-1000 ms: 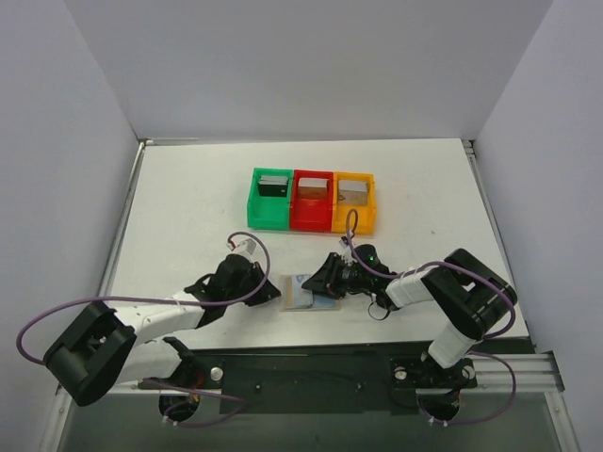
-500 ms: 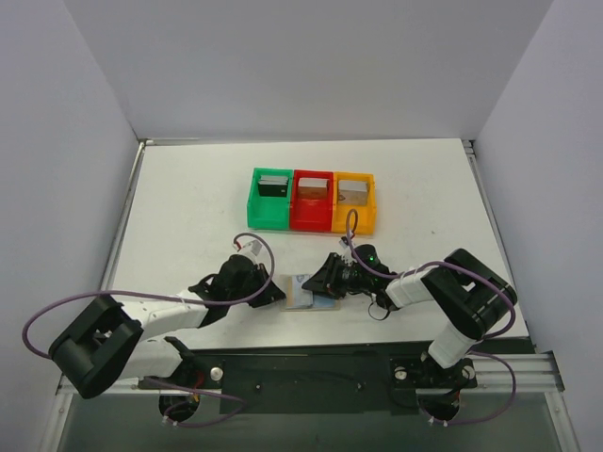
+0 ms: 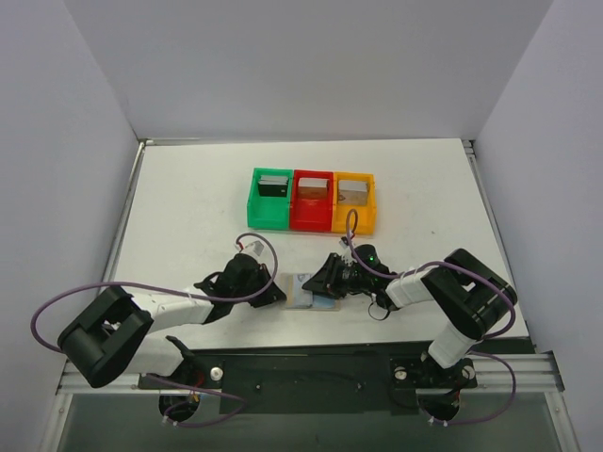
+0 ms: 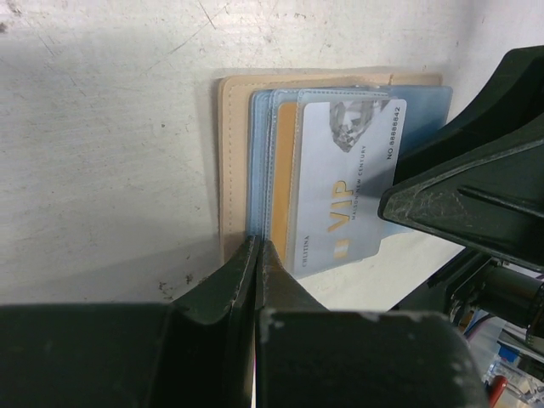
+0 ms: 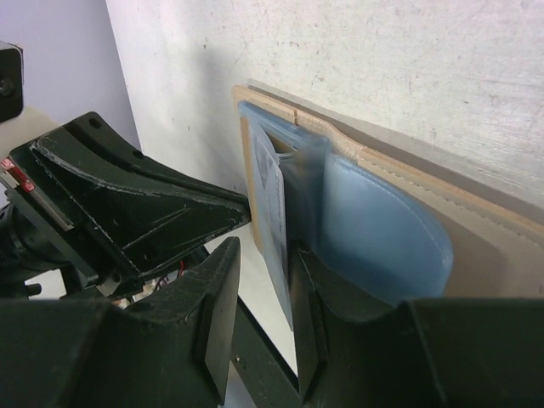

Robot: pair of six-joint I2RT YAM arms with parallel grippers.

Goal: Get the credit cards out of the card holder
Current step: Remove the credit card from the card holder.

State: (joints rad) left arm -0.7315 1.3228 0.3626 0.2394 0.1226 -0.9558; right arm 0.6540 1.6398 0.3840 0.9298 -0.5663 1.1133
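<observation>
At tabletop six o'clock, right tool (image 5: 259, 314) straddles a card (image 4: 340, 183) in the holder (image 4: 234, 153); left tool (image 4: 257, 255) clenched empty.

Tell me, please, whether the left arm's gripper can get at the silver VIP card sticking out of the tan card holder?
Probably not yet: the left gripper is shut at the card holder's edge, and the right gripper straddles the bluish pocket, part open.

Left gripper (image 4: 257, 255) closed at the card holder's near edge

The tan card holder (image 4: 231, 153) lies open on the white table (image 4: 102, 153), a silver VIP card (image 4: 344, 183) slid partly out of its bluish pocket. The closed fingertips seem to touch the pocket edge. The other gripper (image 4: 476, 195) overlaps the card's right side.
</observation>
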